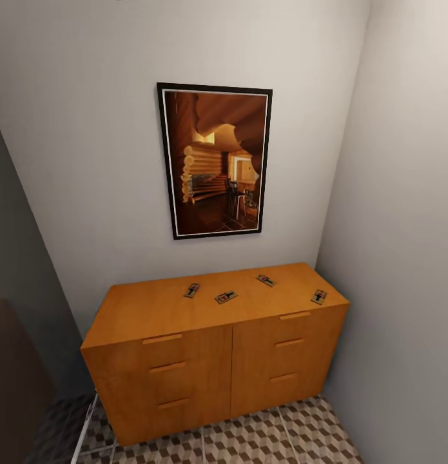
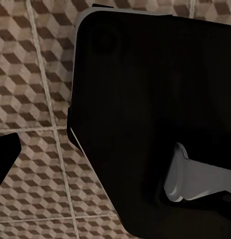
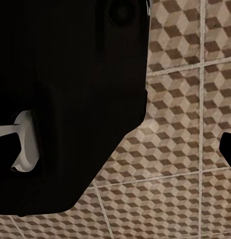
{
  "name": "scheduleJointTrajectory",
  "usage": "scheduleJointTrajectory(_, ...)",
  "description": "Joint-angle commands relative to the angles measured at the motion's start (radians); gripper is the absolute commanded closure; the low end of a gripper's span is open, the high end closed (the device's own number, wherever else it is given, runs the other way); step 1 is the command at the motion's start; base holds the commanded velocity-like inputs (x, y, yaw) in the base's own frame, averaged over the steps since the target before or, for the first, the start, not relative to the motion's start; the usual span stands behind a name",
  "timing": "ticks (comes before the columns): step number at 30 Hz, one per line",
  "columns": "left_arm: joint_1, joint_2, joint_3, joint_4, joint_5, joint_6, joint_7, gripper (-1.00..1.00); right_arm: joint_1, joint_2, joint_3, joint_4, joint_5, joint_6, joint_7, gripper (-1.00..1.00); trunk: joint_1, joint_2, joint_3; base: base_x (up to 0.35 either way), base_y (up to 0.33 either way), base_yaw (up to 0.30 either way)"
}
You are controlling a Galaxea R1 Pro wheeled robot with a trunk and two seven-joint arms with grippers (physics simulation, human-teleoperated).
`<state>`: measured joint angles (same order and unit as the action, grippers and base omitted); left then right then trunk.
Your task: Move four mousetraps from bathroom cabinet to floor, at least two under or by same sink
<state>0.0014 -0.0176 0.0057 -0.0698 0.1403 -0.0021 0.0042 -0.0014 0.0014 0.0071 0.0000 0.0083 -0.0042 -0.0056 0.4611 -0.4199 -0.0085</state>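
Several small brown mousetraps lie spread over the top of the orange-brown cabinet [image 1: 185, 361]: one [image 1: 191, 290] at the left, one [image 1: 225, 297] beside it, one [image 1: 265, 280] further back, and one [image 1: 319, 296] near the right end. The cabinet's drawers are closed. The cube-patterned bathroom floor [image 1: 262, 438] runs in front of it. In the left wrist view one dark fingertip [image 2: 6, 155] shows at the frame's edge over the tiles [image 2: 40, 74]. In the right wrist view one fingertip [image 3: 229, 149] shows likewise over the tiles [image 3: 185, 99]. Nothing is held. The sink is out of view.
A framed picture [image 1: 215, 161] hangs on the wall above the cabinet. A wall [image 1: 404, 258] closes the right side, tight against the cabinet's end. A dark panel [image 1: 17, 361] stands at the left. My black base [image 2: 145, 99] [image 3: 70, 74] looms in both wrist views.
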Motion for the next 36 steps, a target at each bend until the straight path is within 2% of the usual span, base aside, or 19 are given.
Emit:
scheduleJointTrajectory(1,0.000,0.000,0.000,-0.001,0.008,0.000,0.000,-1.00,0.000,0.000,0.001,0.000,0.001,0.000,-0.001,-1.00,0.000,-0.001,-0.001,0.000,0.000,0.000)
scheduleJointTrajectory(13,0.000,0.003,0.000,-0.002,0.010,-0.004,-0.002,-1.00,0.000,0.000,0.001,0.000,0.001,0.000,-0.001,-1.00,0.000,-0.001,-0.001,0.043,0.000,0.000)
scheduleJointTrajectory(36,0.000,0.002,0.000,-0.002,0.010,-0.004,-0.004,-1.00,0.000,0.000,0.001,0.000,0.001,0.000,-0.001,-1.00,0.000,-0.001,-0.001,0.292,0.000,0.000)
